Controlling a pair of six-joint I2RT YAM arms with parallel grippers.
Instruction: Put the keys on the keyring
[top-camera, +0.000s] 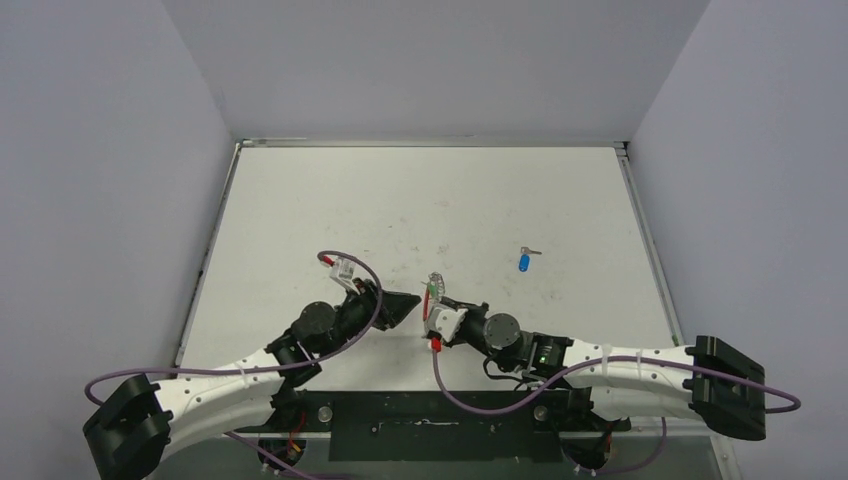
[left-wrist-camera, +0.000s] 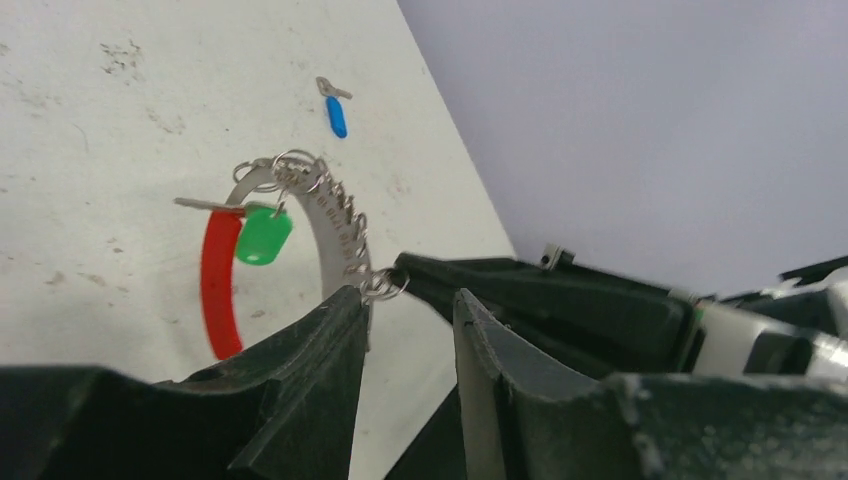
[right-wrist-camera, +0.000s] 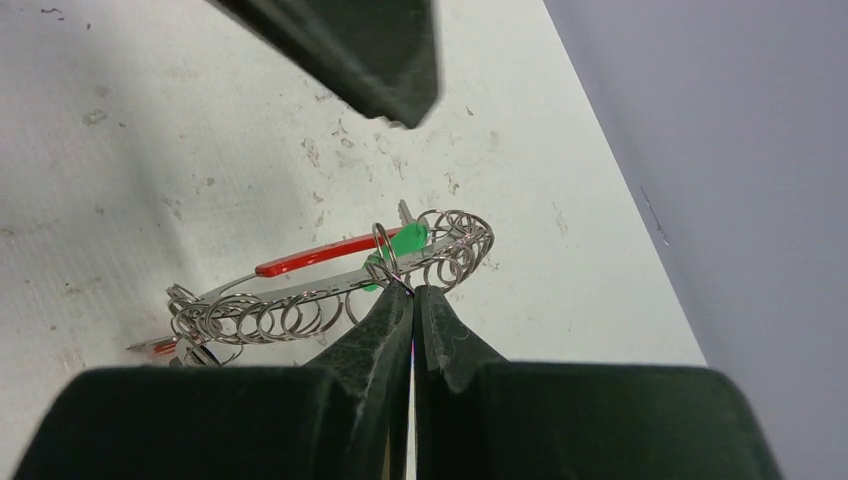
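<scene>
The right gripper (right-wrist-camera: 412, 296) was pinched fully closed on one small wire loop of the keyring (right-wrist-camera: 330, 300), which stood out just ahead of its fingertips; the green key (right-wrist-camera: 405, 240) hung among the loops just beyond that pinch, seemingly threaded already. The left gripper (left-wrist-camera: 405, 330) stood partly open and empty, its tips just beside the point where the right gripper held the ring. The blue key (left-wrist-camera: 336, 115) lay flat on the worktop (left-wrist-camera: 100, 120) well beyond both grippers, apart from the ring. That key looked light, stiff and slick, likely to skate or flip under a finger, so its plastic head seemed the surest hold. The ring, being a flat metal band held by one small loop, would probably swing and twist about a single pinch
</scene>
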